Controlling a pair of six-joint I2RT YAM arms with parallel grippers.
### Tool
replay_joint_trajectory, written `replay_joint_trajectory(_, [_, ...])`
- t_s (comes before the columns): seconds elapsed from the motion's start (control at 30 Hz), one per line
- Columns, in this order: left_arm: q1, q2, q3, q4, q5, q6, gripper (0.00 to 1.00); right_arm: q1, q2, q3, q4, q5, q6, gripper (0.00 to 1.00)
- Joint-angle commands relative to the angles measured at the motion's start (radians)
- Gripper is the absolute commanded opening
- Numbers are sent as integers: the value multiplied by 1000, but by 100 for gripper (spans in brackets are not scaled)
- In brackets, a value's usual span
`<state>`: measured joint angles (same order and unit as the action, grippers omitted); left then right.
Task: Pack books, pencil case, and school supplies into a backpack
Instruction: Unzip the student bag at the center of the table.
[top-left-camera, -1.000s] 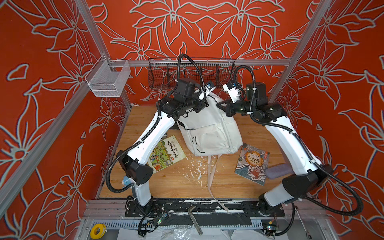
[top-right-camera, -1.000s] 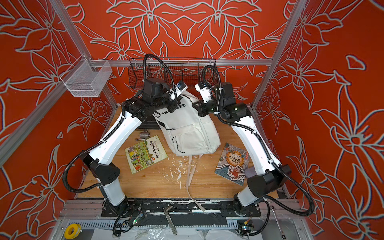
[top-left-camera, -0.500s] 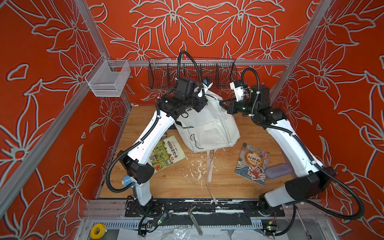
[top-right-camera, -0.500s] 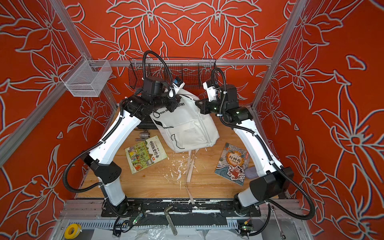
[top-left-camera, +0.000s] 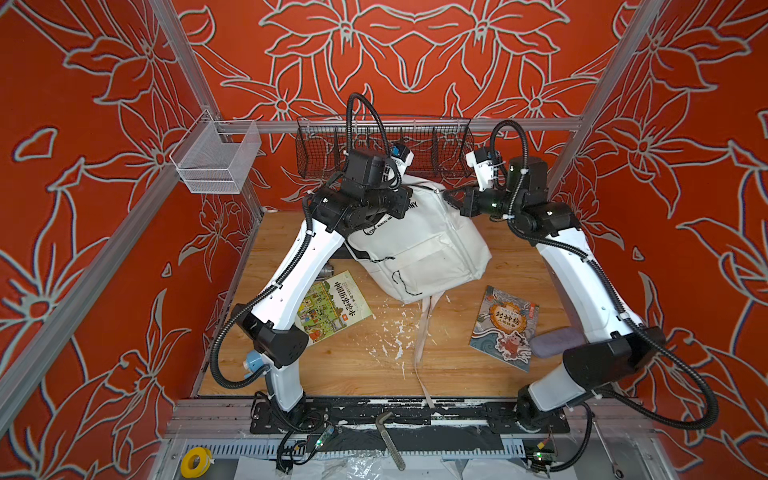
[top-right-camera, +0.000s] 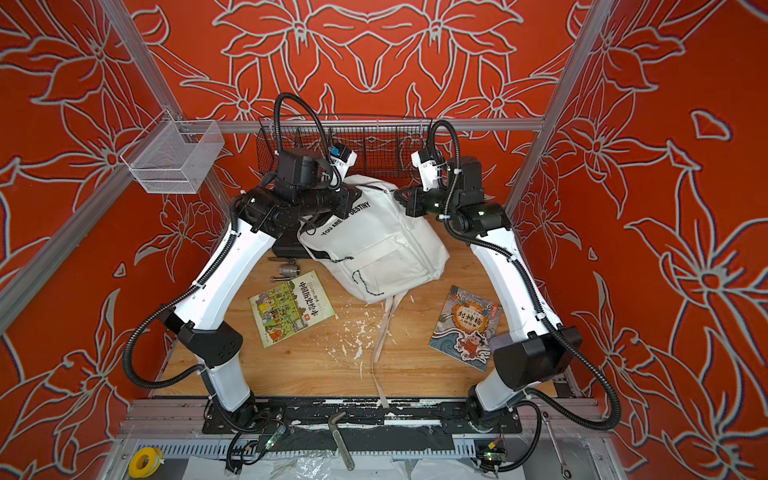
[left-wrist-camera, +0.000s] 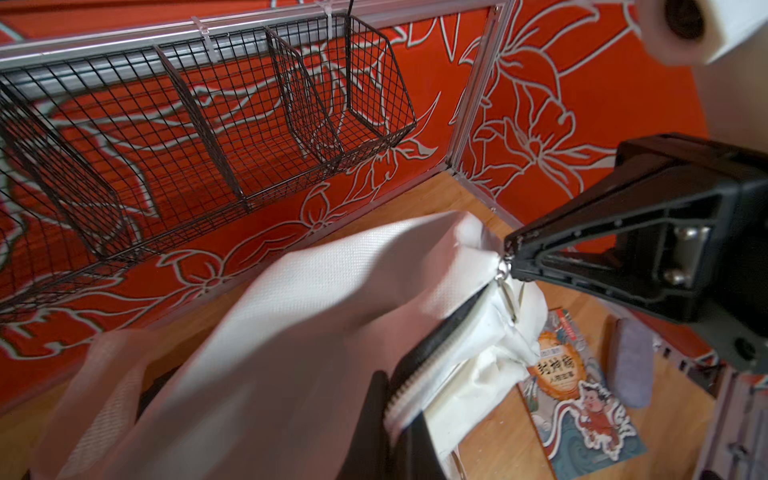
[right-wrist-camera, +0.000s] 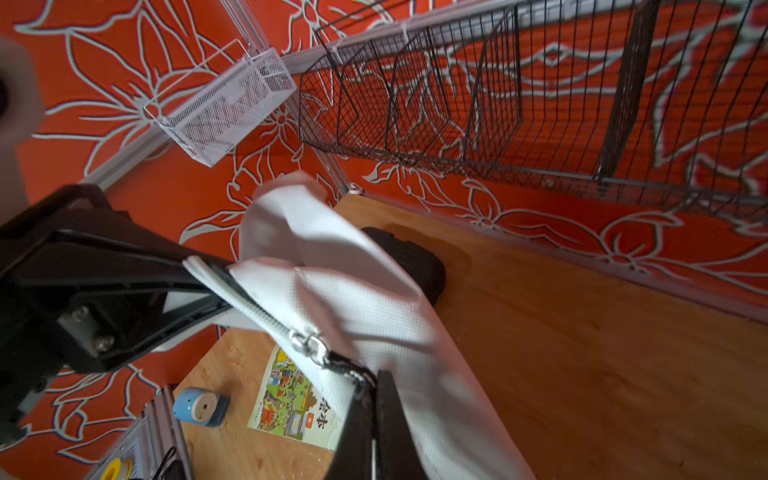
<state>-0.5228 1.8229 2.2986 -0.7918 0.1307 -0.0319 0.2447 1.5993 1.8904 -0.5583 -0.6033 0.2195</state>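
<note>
The white backpack (top-left-camera: 419, 245) (top-right-camera: 374, 241) hangs tilted at the back of the table, held up by its top. My left gripper (top-left-camera: 405, 201) (left-wrist-camera: 390, 399) is shut on the zipper edge. My right gripper (top-left-camera: 452, 200) (right-wrist-camera: 372, 382) is shut on the black cord zip pull (right-wrist-camera: 349, 368). The green-and-yellow book (top-left-camera: 332, 305) (right-wrist-camera: 291, 407) lies flat at the left, the blue book (top-left-camera: 505, 326) (left-wrist-camera: 582, 399) at the right. The lilac-grey pencil case (top-left-camera: 552, 343) (left-wrist-camera: 629, 365) lies beside the blue book, by my right arm. The light-blue sharpener (top-left-camera: 252, 361) (right-wrist-camera: 199, 407) sits at the front left, by my left arm's elbow.
A black ribbed case (right-wrist-camera: 411, 257) lies under and behind the backpack. A grey metal fitting (top-right-camera: 286, 272) sits near the green book. A black wire basket (top-left-camera: 382, 153) and a white mesh basket (top-left-camera: 216, 162) hang on the walls. Backpack straps (top-left-camera: 424, 332) trail forward over white scraps.
Both grips have held. The backpack has been drawn up and back a little, and its top has spread as my right gripper moved right, away from the left one.
</note>
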Motion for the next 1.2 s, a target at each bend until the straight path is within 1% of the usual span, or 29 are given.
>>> replay_joint_trajectory(0.0, [29, -57, 30, 116, 24, -190, 0, -56, 64, 139, -122, 50, -41, 0])
replay_joint_trajectory(0.07, [27, -67, 5, 150, 26, -253, 0, -58, 111, 234, -179, 44, -65, 0])
replay_joint_trajectory(0.13, [28, -90, -58, 190, 21, -315, 0, -59, 145, 283, -225, 32, -80, 0])
replay_joint_trajectory(0.2, [28, -131, -178, 257, 7, -379, 0, -58, 168, 283, -252, 13, -82, 0])
replay_joint_trajectory(0.23, [29, -159, -264, 301, -8, -408, 0, -58, 173, 264, -259, 2, -82, 0])
replay_joint_trajectory(0.3, [29, -210, -433, 394, -33, -454, 0, -59, 166, 186, -252, -11, -79, 0])
replay_joint_trajectory(0.37, [30, -248, -593, 489, -45, -500, 0, -56, 140, 68, -203, -25, -58, 0])
replay_joint_trajectory(0.47, [32, -257, -724, 552, -49, -551, 0, -47, 94, -122, -106, -23, -17, 0])
replay_joint_trajectory(0.57, [32, -248, -774, 569, -45, -562, 0, -22, 70, -249, -43, -15, -8, 0])
replay_joint_trajectory(0.7, [32, -232, -761, 539, -25, -524, 0, -15, 64, -323, 25, 14, 17, 0])
replay_joint_trajectory(0.8, [32, -229, -741, 494, -19, -485, 0, -15, 68, -322, 36, 61, -1, 0])
replay_joint_trajectory(0.93, [33, -255, -770, 454, -57, -456, 0, -25, 90, -276, -27, 101, -41, 0])
replay_joint_trajectory(1.03, [49, -288, -821, 466, -80, -465, 0, -33, 102, -255, -75, 124, -67, 0])
replay_joint_trajectory(1.17, [87, -332, -884, 497, -101, -508, 0, -44, 117, -243, -126, 164, -109, 0])
